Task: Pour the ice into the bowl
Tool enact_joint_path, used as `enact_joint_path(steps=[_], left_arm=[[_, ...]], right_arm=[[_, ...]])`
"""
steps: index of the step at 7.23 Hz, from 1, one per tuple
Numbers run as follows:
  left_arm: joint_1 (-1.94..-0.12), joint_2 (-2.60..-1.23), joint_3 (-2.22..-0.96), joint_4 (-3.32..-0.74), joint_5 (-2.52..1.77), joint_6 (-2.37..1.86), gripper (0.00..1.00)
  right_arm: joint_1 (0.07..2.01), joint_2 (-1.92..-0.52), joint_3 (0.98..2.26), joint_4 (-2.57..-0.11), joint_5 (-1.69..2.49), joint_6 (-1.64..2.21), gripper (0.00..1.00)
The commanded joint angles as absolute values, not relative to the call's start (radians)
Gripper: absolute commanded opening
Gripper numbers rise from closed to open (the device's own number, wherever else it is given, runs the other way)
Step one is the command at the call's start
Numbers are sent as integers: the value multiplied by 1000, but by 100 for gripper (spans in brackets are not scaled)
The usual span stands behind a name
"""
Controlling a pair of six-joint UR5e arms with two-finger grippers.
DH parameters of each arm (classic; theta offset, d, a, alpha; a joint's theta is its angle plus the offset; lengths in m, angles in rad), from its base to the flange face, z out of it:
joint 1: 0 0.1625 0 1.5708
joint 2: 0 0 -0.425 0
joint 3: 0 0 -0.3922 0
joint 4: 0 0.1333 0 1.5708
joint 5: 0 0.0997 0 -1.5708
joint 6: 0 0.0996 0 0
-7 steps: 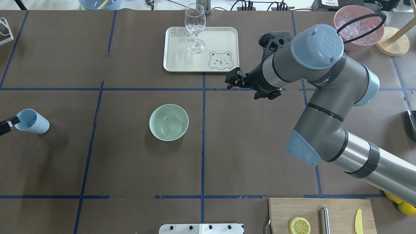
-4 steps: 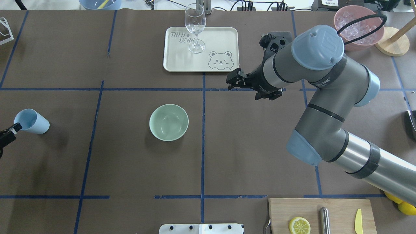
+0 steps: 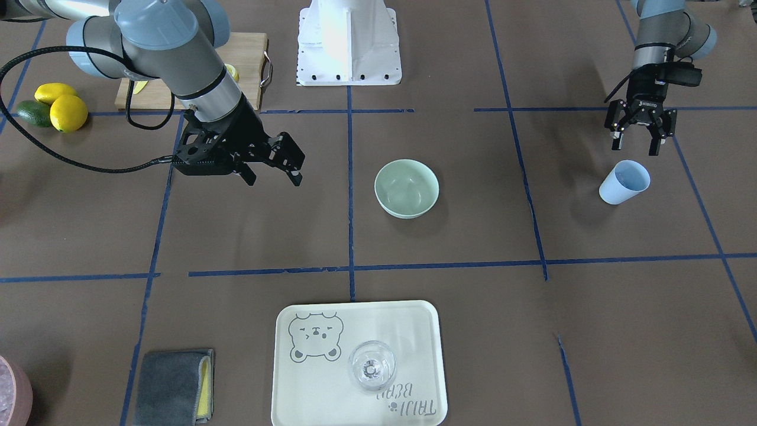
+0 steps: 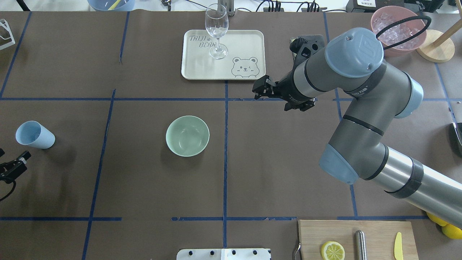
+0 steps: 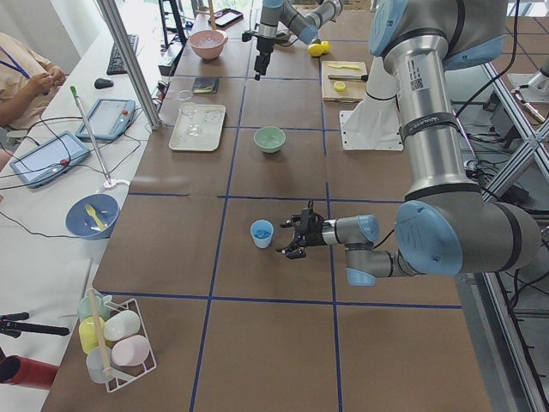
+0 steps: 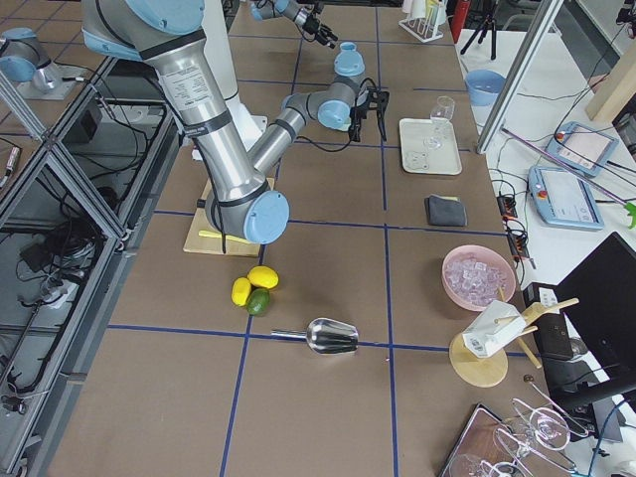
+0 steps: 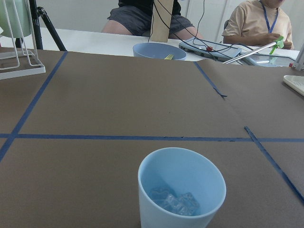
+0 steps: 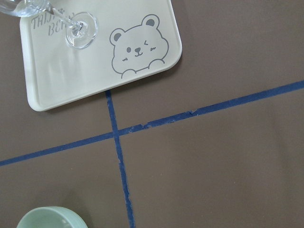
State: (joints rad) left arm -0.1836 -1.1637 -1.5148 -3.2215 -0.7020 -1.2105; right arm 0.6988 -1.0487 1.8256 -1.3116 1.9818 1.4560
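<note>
The pale mint-green bowl (image 4: 187,135) stands empty near the table's middle; it also shows in the front view (image 3: 407,188). The ice (image 7: 175,202) is a few clear cubes at the bottom of the upright pale blue cup (image 7: 181,190), which stands at the table's left (image 4: 34,134). My left gripper (image 3: 636,148) is open and empty, just in front of the cup and apart from it; it also shows at the overhead view's left edge (image 4: 16,166). My right gripper (image 4: 258,92) is open and empty, held above the table to the right of the bowl.
A cream bear tray (image 4: 245,43) holds a stemmed glass (image 4: 216,30). A pink container (image 4: 399,30) of ice stands at the far right. A cutting board (image 4: 357,238) with a lemon half, lemons (image 3: 62,106), a grey cloth (image 3: 171,387) and a metal scoop (image 6: 333,336) lie around.
My left gripper has come down near the blue cup; the cup still stands free. The right arm has barely moved.
</note>
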Motion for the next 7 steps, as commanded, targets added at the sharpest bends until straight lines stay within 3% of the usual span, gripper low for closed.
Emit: enact_joint_path(steps=[1, 5, 7], left_arm=[[-179, -1221, -1467, -3221, -648, -1204, 99], [-178, -1366, -1367, -3218, -583, -1129, 100], [-181, -1367, -1336, -3218, -523, -1103, 100]], right_arm=[[699, -1051, 1830, -1312, 1982, 1457, 100], [698, -1051, 1830, -1312, 1982, 1462, 100], [696, -1051, 1830, -1312, 1982, 1462, 100]])
